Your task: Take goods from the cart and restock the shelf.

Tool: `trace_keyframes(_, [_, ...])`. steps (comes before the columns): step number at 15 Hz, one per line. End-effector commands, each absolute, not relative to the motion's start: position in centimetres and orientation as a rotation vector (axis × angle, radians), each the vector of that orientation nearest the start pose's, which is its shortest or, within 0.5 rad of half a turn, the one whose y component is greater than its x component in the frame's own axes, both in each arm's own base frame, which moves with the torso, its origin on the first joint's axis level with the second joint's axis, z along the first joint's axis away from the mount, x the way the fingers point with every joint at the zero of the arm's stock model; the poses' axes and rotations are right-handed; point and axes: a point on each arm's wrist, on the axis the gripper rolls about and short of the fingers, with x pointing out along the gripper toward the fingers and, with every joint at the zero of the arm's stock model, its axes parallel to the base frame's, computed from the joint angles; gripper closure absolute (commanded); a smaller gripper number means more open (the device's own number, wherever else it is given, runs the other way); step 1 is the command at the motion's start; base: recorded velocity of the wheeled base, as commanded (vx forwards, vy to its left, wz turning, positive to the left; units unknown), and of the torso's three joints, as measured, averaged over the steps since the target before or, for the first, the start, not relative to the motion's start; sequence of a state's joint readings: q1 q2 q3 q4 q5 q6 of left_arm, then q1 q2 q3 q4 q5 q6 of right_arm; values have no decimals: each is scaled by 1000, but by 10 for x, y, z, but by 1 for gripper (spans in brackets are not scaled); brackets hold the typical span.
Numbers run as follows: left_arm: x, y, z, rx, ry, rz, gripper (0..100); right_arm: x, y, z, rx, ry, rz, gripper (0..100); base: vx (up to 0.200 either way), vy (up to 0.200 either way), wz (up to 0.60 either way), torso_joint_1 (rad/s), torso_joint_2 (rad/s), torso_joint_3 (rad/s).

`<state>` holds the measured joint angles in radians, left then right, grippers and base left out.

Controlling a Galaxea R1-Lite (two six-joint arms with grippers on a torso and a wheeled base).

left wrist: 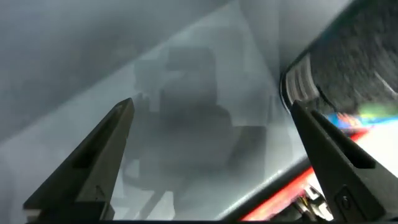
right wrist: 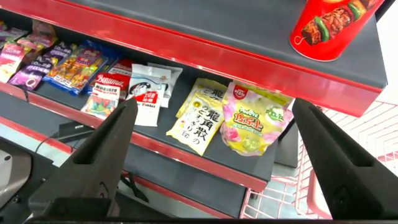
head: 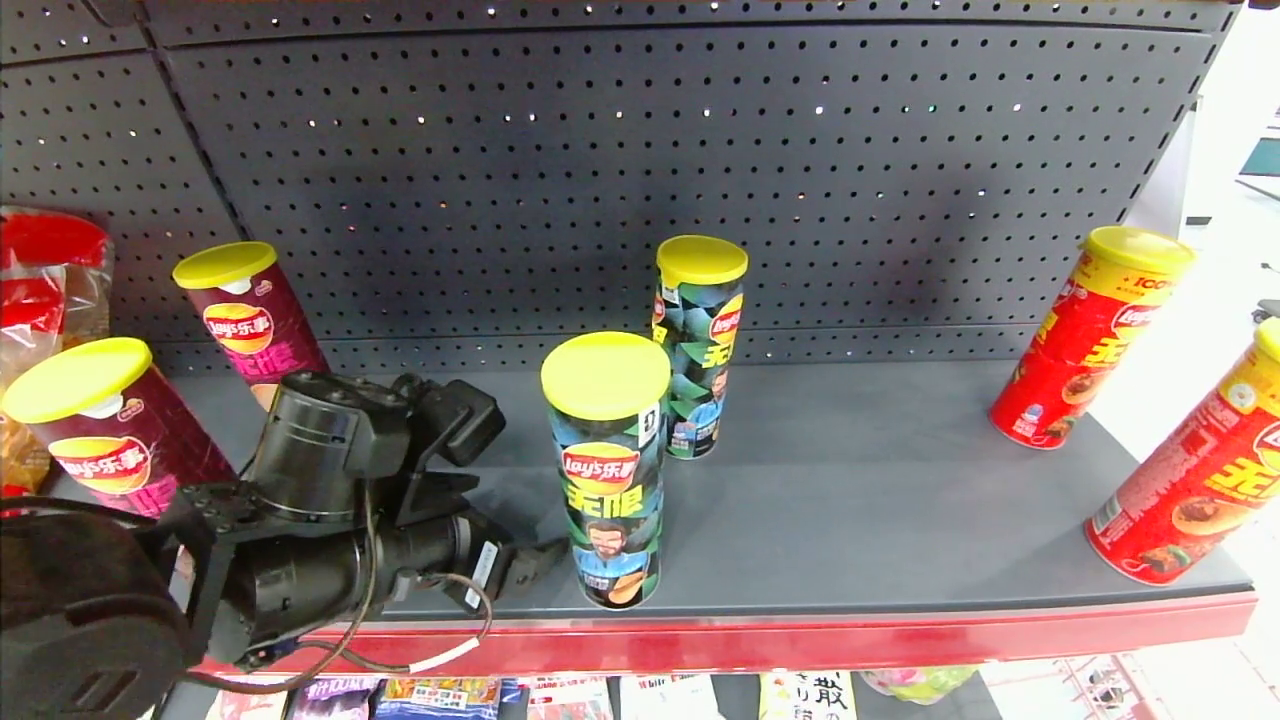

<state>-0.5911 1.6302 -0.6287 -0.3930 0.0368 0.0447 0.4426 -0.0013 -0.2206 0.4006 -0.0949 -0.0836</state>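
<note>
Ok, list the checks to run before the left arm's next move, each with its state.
1. Left pincer open and empty: ok.
2. Front green can upright on the shelf: ok.
3. Gap between left pincer and that can: cannot tell; the tip sits very close.
4. Right pincer open and empty: ok.
5. Bare shelf space to that can's right: ok.

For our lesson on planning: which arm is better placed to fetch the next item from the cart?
Probably right: the right tool, open, hangs low near the pink cart, while the left tool is over the shelf beside the front green can.
</note>
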Motion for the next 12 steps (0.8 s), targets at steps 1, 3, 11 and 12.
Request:
trace_keyframes(1, [224,-149,130,239,589,-546,0,-40,-21,94,-131,159,355,0,0,0,0,0,0,0])
trace_keyframes(3, [229,-153,128,241,593,-545,0,-40,-21,94,-131,159,353,0,0,0,0,0,0,0])
trace_keyframes(11, [229,-160,129,236,587,-573,0,-40,-21,94,-131,159,353,0,0,0,0,0,0,0])
trace_keyframes(12, [228,-161,129,237,588,-577,0,-40,-21,94,-131,159,353,0,0,0,0,0,0,0])
